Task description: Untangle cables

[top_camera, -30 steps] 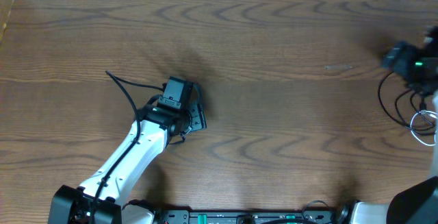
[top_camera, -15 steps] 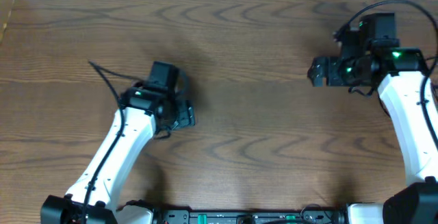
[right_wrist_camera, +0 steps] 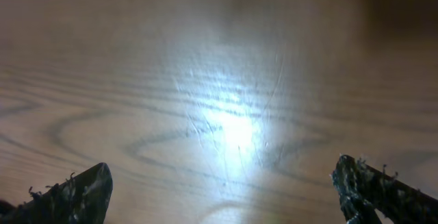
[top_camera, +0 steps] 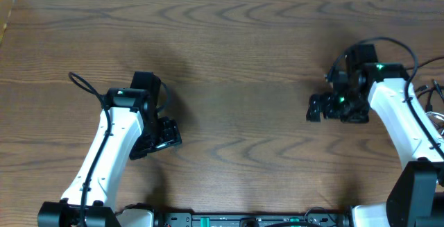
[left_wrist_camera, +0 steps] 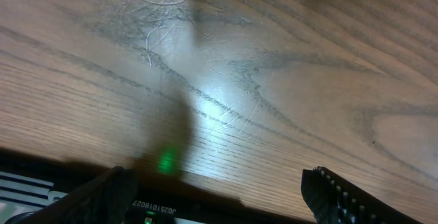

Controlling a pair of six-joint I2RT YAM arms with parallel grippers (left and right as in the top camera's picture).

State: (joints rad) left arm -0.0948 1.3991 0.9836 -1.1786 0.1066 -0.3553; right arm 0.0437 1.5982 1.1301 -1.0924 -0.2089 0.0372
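Brown wood-grain bench [top_camera: 236, 39] is occupied by two arms. At the left, the left pincer [top_camera: 166, 135] is held wide open, nothing gripped between its fingers [left_wrist_camera: 109, 193]. The right pincer [top_camera: 313, 109] is likewise spread wide and grips nothing. The cables [top_camera: 435, 116] are located at the far right edge, apart from both pincers.

The cables [top_camera: 434, 113] are way over at the far right edge of the worktop [top_camera: 243, 60], and only a small bit of them shows from overhead. Looks like a loose bunch of thin strands, some black and at least one pale whitish one, curling into loops that cross over each other. The rest runs off the edge of the frame, so I can't tell how many there are or how badly they're knotted.
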